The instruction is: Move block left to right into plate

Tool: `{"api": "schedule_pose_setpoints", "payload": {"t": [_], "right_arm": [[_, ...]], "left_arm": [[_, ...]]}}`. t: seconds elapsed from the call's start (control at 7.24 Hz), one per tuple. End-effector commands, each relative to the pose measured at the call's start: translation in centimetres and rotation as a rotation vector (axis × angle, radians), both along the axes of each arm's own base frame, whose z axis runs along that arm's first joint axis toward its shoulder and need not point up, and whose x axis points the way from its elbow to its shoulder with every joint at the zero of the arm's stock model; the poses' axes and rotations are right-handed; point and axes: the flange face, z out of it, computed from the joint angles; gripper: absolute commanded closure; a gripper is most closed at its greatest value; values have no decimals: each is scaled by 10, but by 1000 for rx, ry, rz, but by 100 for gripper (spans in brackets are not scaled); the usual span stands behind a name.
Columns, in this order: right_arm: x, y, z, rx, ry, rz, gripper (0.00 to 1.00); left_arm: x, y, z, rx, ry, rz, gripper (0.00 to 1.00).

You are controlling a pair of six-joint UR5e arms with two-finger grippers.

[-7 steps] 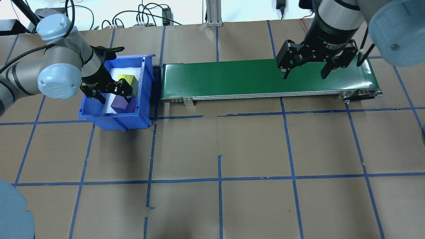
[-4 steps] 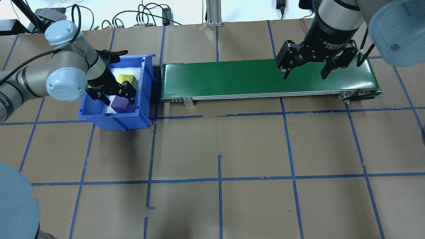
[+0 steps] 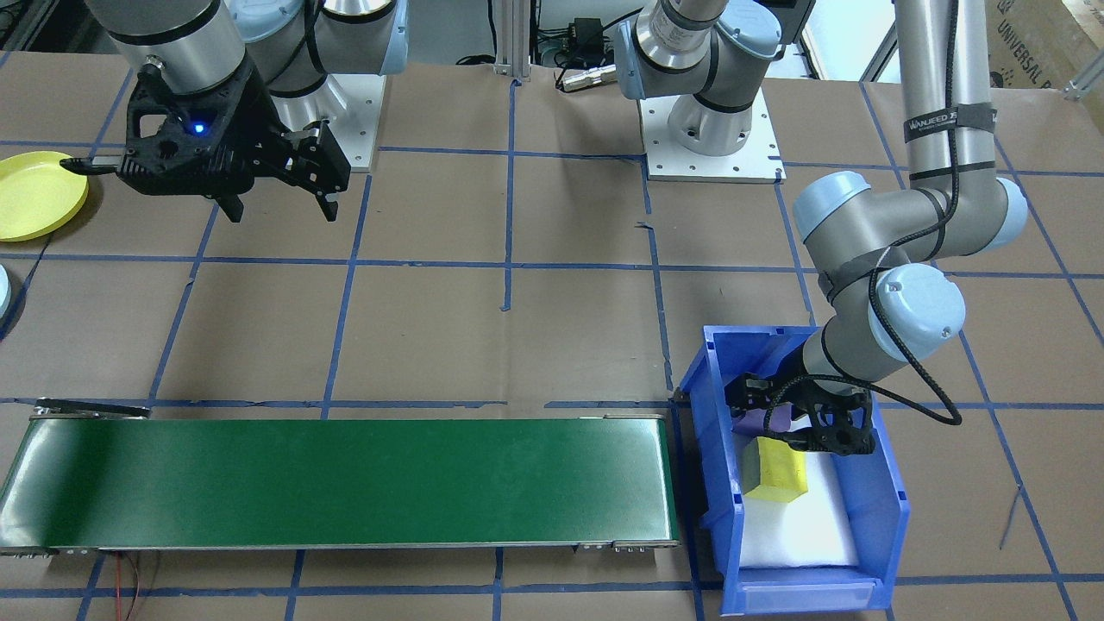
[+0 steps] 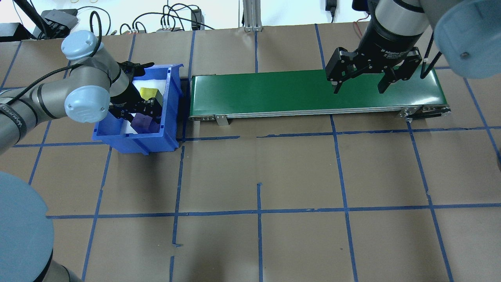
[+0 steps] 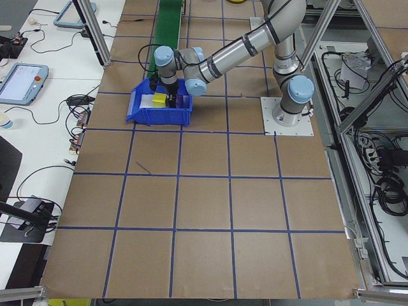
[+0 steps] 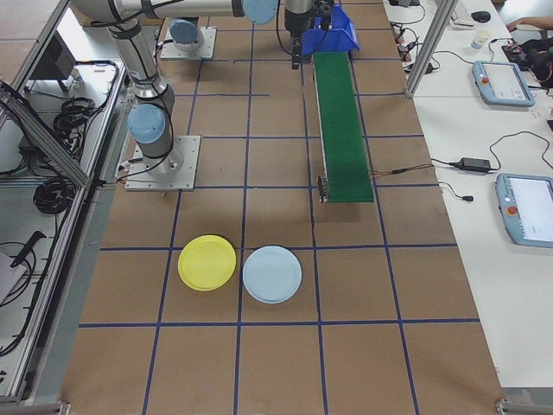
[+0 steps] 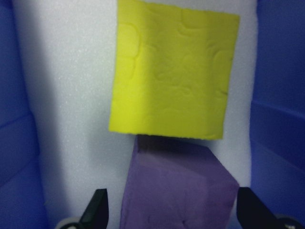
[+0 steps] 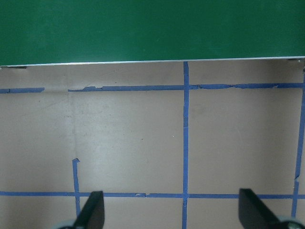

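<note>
Inside the blue bin (image 4: 168, 94), little room around the left gripper (image 7: 174, 217): jaws spread, purple block (image 7: 178, 186) between them, yellow block (image 7: 174, 71) just ahead, touching the purple one. Bin walls close on both outer sides of the jaws. White foam (image 7: 71, 95) bare in a broad stretch beyond the blocks. Beneath the open right gripper (image 4: 358, 84), green conveyor (image 4: 274, 92) surface clear; bare table (image 8: 128, 143) between its fingertips.

Purple block (image 7: 176, 186) cut off by the left wrist view's bottom edge, mostly hidden behind the left gripper (image 3: 798, 423) in the front-facing view. Blocks too small to tell apart from the bin (image 6: 333, 30) in the exterior right view. Yellow plate (image 3: 34, 194) clipped by the front-facing view's left edge.
</note>
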Motion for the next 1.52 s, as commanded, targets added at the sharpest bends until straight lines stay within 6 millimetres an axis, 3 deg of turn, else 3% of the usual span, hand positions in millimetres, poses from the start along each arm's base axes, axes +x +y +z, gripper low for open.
{"api": "schedule_pose_setpoints", "payload": {"t": [0.0, 0.14, 0.28, 0.41, 0.69, 0.97, 1.1, 1.24, 1.38], "right_arm": [[0, 0, -1, 2, 0, 0, 0], [0, 0, -1, 2, 1, 0, 0], [0, 0, -1, 2, 0, 0, 0], [0, 0, -1, 2, 0, 2, 0], [0, -1, -1, 2, 0, 2, 0], [0, 0, -2, 3, 0, 2, 0], [-1, -1, -2, 3, 0, 0, 0], [-1, -1, -2, 3, 0, 0, 0], [-1, -1, -2, 3, 0, 0, 0]], "left_arm": [[-6, 1, 58, -105, -32, -10, 62], [-17, 21, 111, -147, -39, -20, 62], [-41, 49, 159, -173, -29, -31, 62], [-72, 65, 184, -214, -29, -20, 62], [-146, 81, 183, -212, 3, 50, 62], [-235, 107, 149, -145, 9, 78, 62], [-249, 94, 136, -185, 19, 61, 62], [-253, 73, 144, -263, 37, 49, 62], [-258, 44, 165, -322, 22, 45, 62]]}}
